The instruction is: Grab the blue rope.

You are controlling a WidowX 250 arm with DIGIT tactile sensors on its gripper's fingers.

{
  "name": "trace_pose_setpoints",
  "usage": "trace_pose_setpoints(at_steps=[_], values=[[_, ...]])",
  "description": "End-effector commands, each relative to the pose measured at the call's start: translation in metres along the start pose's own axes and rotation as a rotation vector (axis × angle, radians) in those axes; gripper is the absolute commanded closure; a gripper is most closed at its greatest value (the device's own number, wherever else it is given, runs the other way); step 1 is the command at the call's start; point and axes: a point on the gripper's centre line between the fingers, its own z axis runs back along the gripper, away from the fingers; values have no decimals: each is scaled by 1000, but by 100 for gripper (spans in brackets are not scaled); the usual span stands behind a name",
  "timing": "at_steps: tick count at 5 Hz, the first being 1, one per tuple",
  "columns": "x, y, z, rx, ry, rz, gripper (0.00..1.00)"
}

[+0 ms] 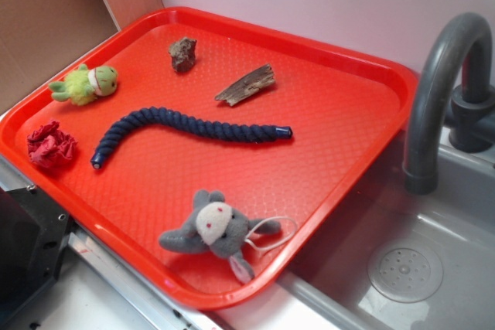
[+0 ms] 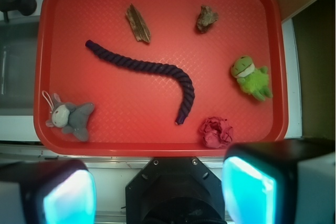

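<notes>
My pincer [image 2: 157,192] hangs high above the near edge of the red tray [image 2: 157,150], its two fingers [image 2: 247,190] spread wide apart with nothing between them; in the wrist view their pale blue-lit pads frame the bottom of the picture on either side.

The blue rope [image 2: 157,69] lies out ahead of my pincer on the tray floor, well below it and untouched. It is a dark navy twisted cord, running from a far-left end across the middle of the tray, then curving down toward me so its nearer end stops just ahead of my right finger's side. In the exterior view the rope [image 1: 186,127] shows shiny blue caps at both ends.

Just right of that nearer end, closest to my pincer, sits a crumpled red cloth [image 2: 216,132]. Farther right and ahead is a green plush frog [image 2: 251,78]. At the far side of the tray lie a sliver of wood [image 2: 138,23] and a small brown rock [image 2: 207,18], apart from each other. Off to my left, near the tray's front corner, lies a grey plush animal [image 2: 70,117] with a pale face. Beyond the tray's left rim stands a grey faucet [image 1: 441,83] over a sink [image 1: 433,260].
</notes>
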Motion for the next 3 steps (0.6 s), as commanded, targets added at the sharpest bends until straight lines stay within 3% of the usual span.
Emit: trace_pose_setpoints(at_steps=[1, 2, 3], values=[[0, 0, 0, 0, 0, 0, 0], [20, 13, -16, -43, -7, -225, 0], [54, 30, -37, -21, -38, -480, 0]])
